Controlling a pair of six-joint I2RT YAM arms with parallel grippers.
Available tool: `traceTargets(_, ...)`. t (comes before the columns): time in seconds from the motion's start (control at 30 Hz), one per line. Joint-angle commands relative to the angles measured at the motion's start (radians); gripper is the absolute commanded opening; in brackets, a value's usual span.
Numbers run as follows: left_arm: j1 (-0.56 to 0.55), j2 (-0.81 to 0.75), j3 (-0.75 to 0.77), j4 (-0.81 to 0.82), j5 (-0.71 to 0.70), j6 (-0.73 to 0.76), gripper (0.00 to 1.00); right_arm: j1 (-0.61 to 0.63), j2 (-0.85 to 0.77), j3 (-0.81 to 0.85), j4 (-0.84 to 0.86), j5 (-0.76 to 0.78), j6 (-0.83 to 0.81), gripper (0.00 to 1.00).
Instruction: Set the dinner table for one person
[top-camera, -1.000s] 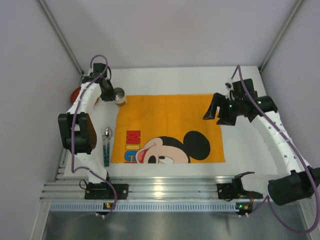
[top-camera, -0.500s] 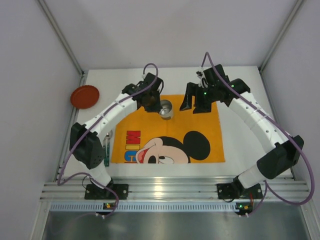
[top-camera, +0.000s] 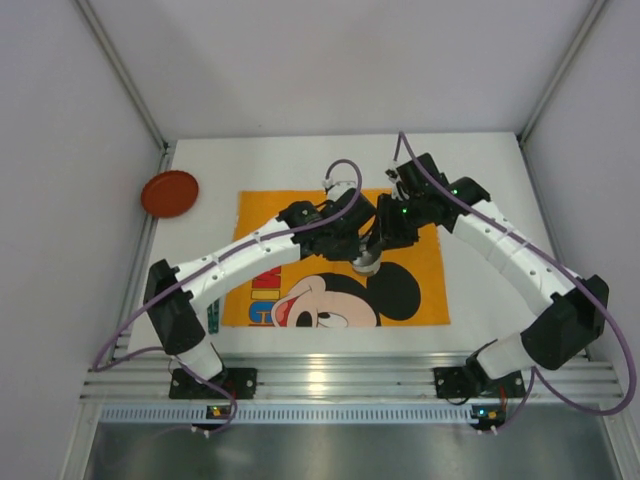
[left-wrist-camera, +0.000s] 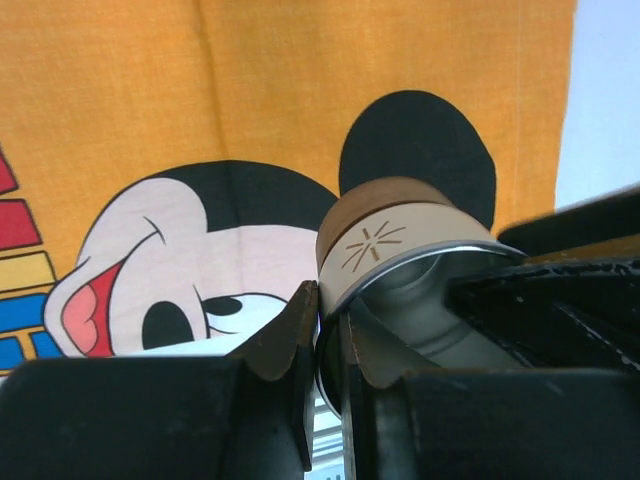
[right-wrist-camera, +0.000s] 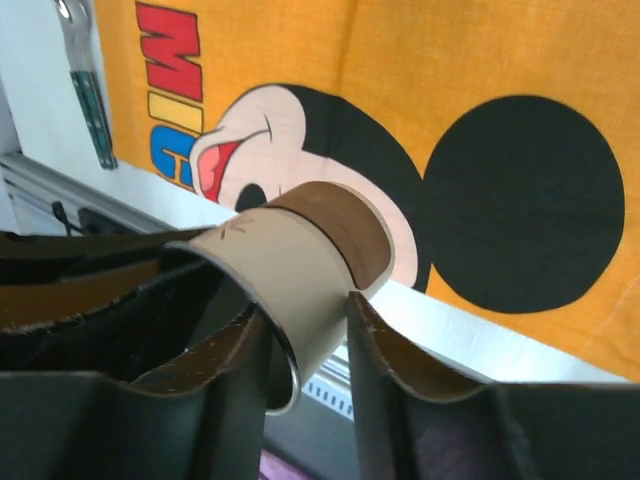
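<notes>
A beige cup (top-camera: 367, 262) with a brown base band and shiny metal inside hangs tilted over the orange mouse-print cloth (top-camera: 300, 215), which lies on the white dinner table (top-camera: 480, 290). My left gripper (left-wrist-camera: 330, 320) is shut on the cup's (left-wrist-camera: 400, 235) rim, one finger inside and one outside. From the other side my right gripper (right-wrist-camera: 305, 325) straddles the same cup's (right-wrist-camera: 290, 270) wall. Its outer fingertip is at the wall, with a gap still showing at the rim. In the top view both grippers meet above the mouse's ear.
A red plate (top-camera: 169, 193) lies at the table's far left, off the cloth. A green-handled utensil (right-wrist-camera: 90, 110) rests on the table left of the cloth, mostly under my left arm in the top view. The ribbed aluminium rail (top-camera: 330, 380) runs along the near edge.
My left gripper carried the cup from the cloth's far left corner to over the mouse's ear. My right gripper came in from the right, and its jaws narrowed around the cup's wall.
</notes>
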Motion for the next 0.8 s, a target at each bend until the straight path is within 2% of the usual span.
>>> traceTargets(0.0,-0.057,-0.023,0.070,-0.036,-0.074,-0.084,0.09,0.023,-0.075,-0.030,0.016,0.097,0.014,0.29)
traceTargets(0.03,-0.068,-0.010,0.081,-0.042,-0.077,-0.093,0.11,0.026,-0.081,-0.054,0.007,0.107,0.014,0.11)
traceTargets(0.1,-0.091,0.009,0.113,-0.069,-0.078,-0.122,0.18,0.033,-0.101,-0.077,0.007,0.122,0.022,0.00)
traceTargets(0.17,-0.105,0.038,0.133,-0.089,-0.081,-0.145,0.26,0.039,-0.117,-0.110,0.006,0.127,0.026,0.00)
traceTargets(0.2,-0.121,0.046,0.157,-0.097,-0.086,-0.151,0.41,0.043,-0.120,-0.117,0.006,0.136,0.031,0.00)
traceTargets(0.27,-0.137,0.066,0.199,-0.138,-0.106,-0.185,0.55,0.047,-0.132,-0.136,0.006,0.148,0.035,0.00)
traceTargets(0.3,-0.144,0.070,0.211,-0.148,-0.107,-0.193,0.66,0.047,-0.135,-0.145,0.006,0.151,0.035,0.00)
traceTargets(0.37,-0.148,0.076,0.237,-0.171,-0.101,-0.213,0.75,0.050,-0.143,-0.151,0.004,0.157,0.035,0.00)
traceTargets(0.4,-0.148,0.075,0.243,-0.177,-0.100,-0.219,0.95,0.049,-0.146,-0.154,0.004,0.168,0.034,0.00)
traceTargets(0.43,-0.148,0.067,0.249,-0.181,-0.101,-0.224,0.98,0.049,-0.144,-0.157,0.002,0.174,0.032,0.00)
traceTargets(0.53,-0.148,0.037,0.279,-0.212,-0.144,-0.233,0.98,0.047,-0.146,-0.151,-0.008,0.216,0.020,0.00)
traceTargets(0.63,-0.140,-0.044,0.263,-0.289,-0.285,-0.245,0.98,0.024,-0.132,-0.134,-0.016,0.257,-0.001,0.00)
traceTargets(0.73,-0.074,-0.174,0.153,-0.310,-0.344,-0.230,0.98,-0.051,-0.100,-0.110,-0.008,0.254,-0.027,0.00)
traceTargets(0.77,-0.004,-0.210,0.080,-0.306,-0.339,-0.201,0.98,-0.066,-0.072,-0.098,-0.007,0.250,-0.038,0.00)
